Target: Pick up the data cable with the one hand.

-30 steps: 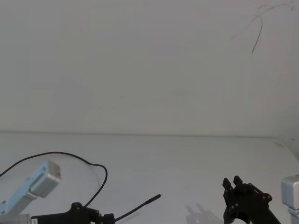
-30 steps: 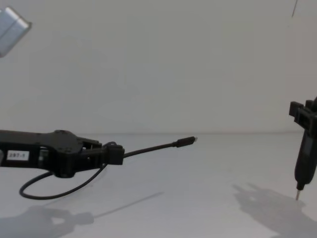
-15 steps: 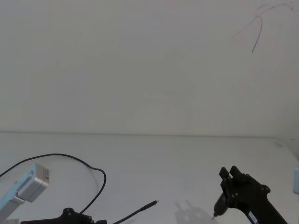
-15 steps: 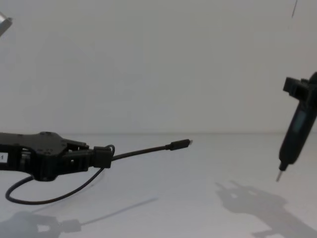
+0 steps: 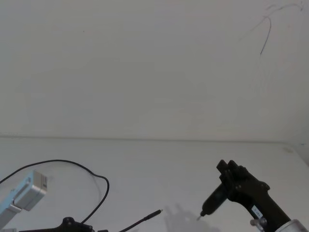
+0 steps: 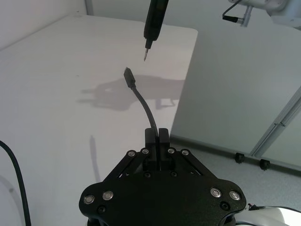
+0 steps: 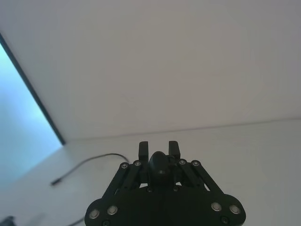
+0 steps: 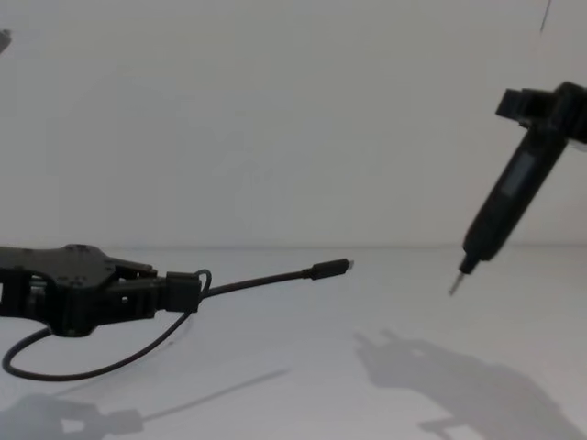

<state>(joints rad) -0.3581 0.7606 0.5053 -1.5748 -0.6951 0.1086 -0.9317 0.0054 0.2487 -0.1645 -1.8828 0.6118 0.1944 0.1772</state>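
Room: white table in front, plain white wall behind it.
Head view, cable: the thin black data cable makes a big loop over the left side of the table. Its small plug pokes out toward the middle.
Head view, right arm: the right gripper is low on the right, squeezing a dark pen tool that points down and to the left.
Left wrist view, grip: the left gripper has its two fingers pinched tight on the cable, a little way behind the plug. The short end curves out past the fingers.
Left wrist view, gap: the pen tool's tip hangs near the plug, not touching it.
Right wrist view: the right fingers are clamped on the round top of the pen tool. The cable curves far off to one side.
Chest view: the left gripper holds the cable up in the air. The plug sticks out sideways and the slack droops in a loop under the gripper.
How it feels, my guess: very light, soft and floppy, and thin enough to slip out.
Where to hold, my guess: close behind the plug, where it is stiffer, never on the tiny metal tip.
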